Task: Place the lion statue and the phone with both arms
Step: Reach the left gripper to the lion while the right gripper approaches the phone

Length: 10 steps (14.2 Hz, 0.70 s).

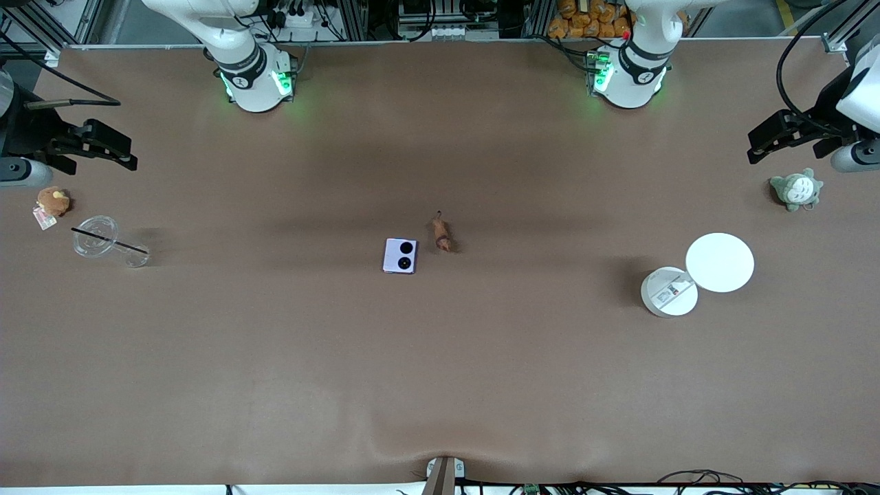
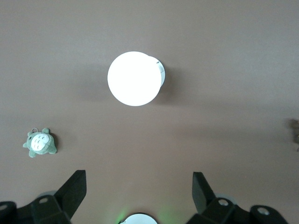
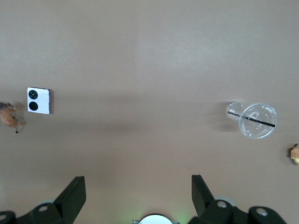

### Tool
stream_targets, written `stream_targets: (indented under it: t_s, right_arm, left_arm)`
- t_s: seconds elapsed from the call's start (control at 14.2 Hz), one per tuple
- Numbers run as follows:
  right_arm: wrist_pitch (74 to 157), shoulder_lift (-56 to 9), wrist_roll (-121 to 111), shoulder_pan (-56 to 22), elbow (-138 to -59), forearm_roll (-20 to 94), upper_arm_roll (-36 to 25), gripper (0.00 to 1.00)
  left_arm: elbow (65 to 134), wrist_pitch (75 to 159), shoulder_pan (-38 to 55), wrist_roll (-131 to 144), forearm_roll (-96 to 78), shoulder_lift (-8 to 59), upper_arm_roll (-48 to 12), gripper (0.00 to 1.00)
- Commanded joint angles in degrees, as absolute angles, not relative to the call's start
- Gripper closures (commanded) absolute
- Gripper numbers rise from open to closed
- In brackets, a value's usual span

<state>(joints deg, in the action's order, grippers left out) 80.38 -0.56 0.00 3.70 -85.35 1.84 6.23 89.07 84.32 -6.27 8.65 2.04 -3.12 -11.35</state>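
Observation:
The pale lavender phone (image 1: 400, 256) lies flat at the middle of the table, its two black camera circles facing up. The tiny orange-brown lion statue (image 1: 442, 234) lies just beside it, toward the left arm's end and slightly farther from the front camera. Both show in the right wrist view, the phone (image 3: 39, 100) and the lion statue (image 3: 8, 116). My left gripper (image 1: 756, 146) is open and empty, up in the air at the left arm's end of the table. My right gripper (image 1: 127, 157) is open and empty, up at the right arm's end. Both are well away from the two things.
A grey-green plush (image 1: 796, 190) and a white round disc (image 1: 719, 262) on a white round base (image 1: 668, 291) are at the left arm's end. A clear cup with a black straw (image 1: 103, 240) and a brown plush with a tag (image 1: 52, 201) are at the right arm's end.

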Motion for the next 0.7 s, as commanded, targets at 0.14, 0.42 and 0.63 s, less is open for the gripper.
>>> stream_targets:
  t_s: [0.14, 0.42, 0.63]
  right_arm:
    - [80.2, 0.1, 0.9, 4.7, -85.5, 0.9, 7.4, 0.00]
    - [80.3, 0.1, 0.9, 4.7, -85.5, 0.9, 7.5, 0.00]
    - [80.2, 0.1, 0.9, 4.4, -85.5, 0.9, 7.4, 0.00]
  left_arm:
    - [87.3, 82.7, -6.7, 7.3, 1.7, -2.8, -11.7, 0.00]
    - [85.8, 82.7, -5.8, 8.1, 1.8, -1.8, -11.8, 0.00]
    - [85.6, 83.3, -5.5, 8.4, 0.5, -0.3, -13.6, 0.00]
